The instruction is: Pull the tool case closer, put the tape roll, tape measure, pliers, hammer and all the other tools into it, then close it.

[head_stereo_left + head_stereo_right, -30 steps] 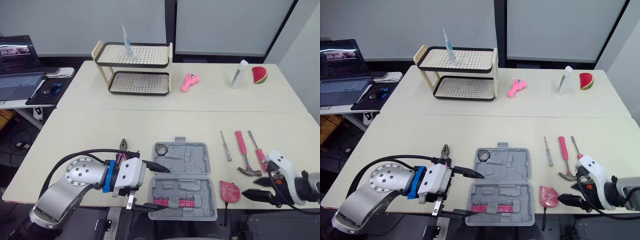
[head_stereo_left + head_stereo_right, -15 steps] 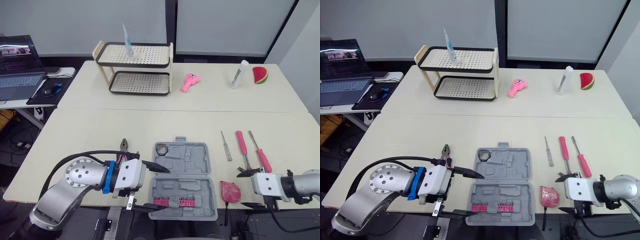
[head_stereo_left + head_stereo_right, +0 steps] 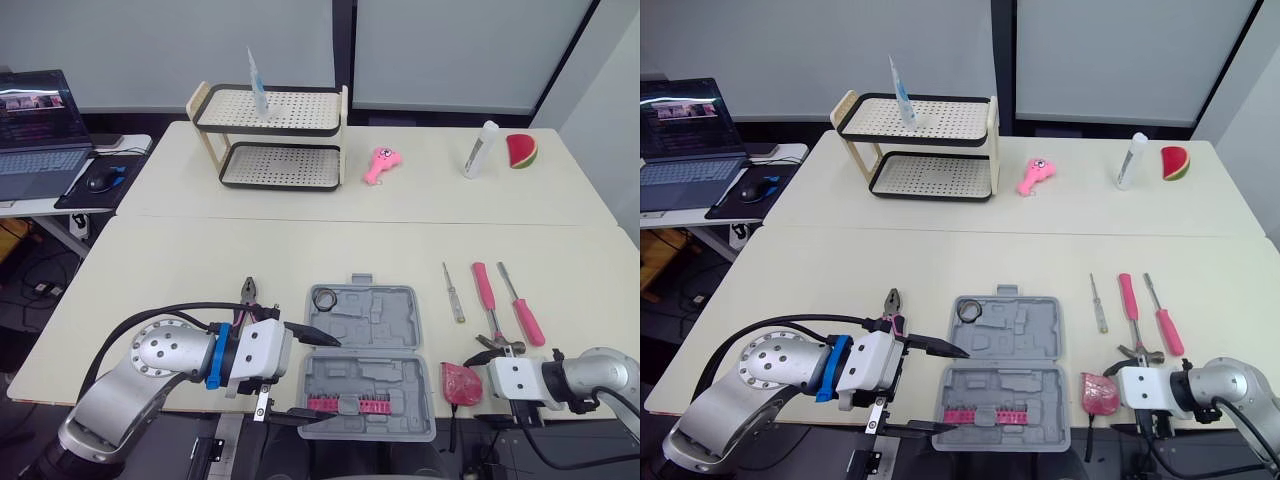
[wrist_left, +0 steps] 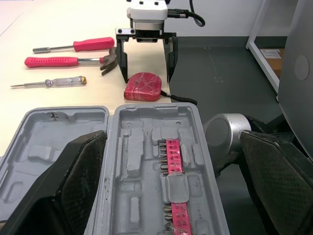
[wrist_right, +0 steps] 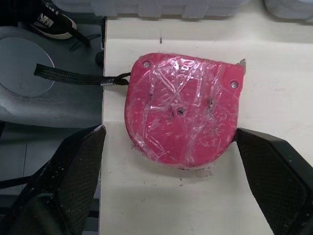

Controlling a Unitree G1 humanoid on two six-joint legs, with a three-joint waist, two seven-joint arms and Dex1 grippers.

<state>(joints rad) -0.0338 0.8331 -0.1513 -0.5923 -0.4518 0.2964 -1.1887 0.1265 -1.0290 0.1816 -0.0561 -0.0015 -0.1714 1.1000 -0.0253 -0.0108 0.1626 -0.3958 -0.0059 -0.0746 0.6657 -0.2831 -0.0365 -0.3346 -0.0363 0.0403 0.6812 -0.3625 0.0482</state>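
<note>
Since a second ago our right gripper (image 3: pixel 481 379) has swung in from the right and come down over the tape measure (image 3: pixel 459 382), while our left gripper (image 3: pixel 335 376) has stayed where it was, at the left end of the case (image 3: pixel 365 360). From the head we see the case lying open at the near table (image 3: pixel 180 270) edge, with a dark tape roll (image 3: pixel 322 298) in its far left corner and a pink bit strip (image 3: pixel 350 404) along its near half. We see the pliers (image 3: pixel 248 292) just left of the case, and the tape measure just right of it at the table edge. Beyond the tape measure lie a small screwdriver (image 3: pixel 453 292), the hammer (image 3: pixel 489 312) and a pink screwdriver (image 3: pixel 521 306), side by side. Our left fingers are spread wide, one over the case's left edge, the other off its near edge. From the left wrist we look between those spread fingers (image 4: pixel 78 176) across the open case to the tape measure, and our right fingers (image 4: pixel 121 61) stand apart with their tips at either side of it. From the right wrist the tape measure sits between our open fingers (image 5: pixel 63 166), touched by neither, and its black strap (image 5: pixel 73 76) hangs off the table edge.
</note>
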